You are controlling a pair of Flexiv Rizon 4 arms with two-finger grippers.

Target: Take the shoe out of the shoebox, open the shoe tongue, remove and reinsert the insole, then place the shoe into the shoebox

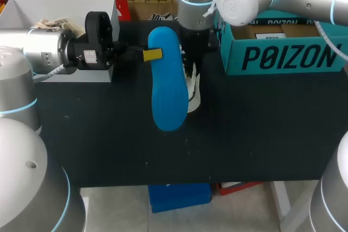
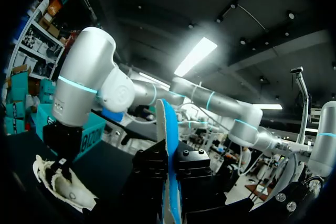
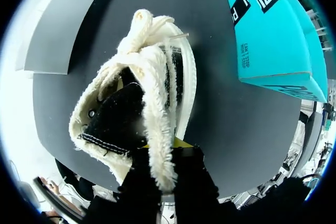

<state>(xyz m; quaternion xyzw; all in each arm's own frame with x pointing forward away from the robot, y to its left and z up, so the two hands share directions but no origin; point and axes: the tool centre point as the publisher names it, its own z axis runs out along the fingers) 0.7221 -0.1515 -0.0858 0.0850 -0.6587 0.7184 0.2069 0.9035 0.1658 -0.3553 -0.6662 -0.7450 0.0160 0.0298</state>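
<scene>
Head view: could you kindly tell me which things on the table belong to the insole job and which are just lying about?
Job: blue insole, clamped in left gripper; white shoe, held by right gripper; open teal box, likely the shoebox.
Lying about: white box, seemingly; crumpled paper in the white box.

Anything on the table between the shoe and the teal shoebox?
Nothing: only bare black table between the shoe and the teal shoebox, clearest in the right wrist view.
</scene>
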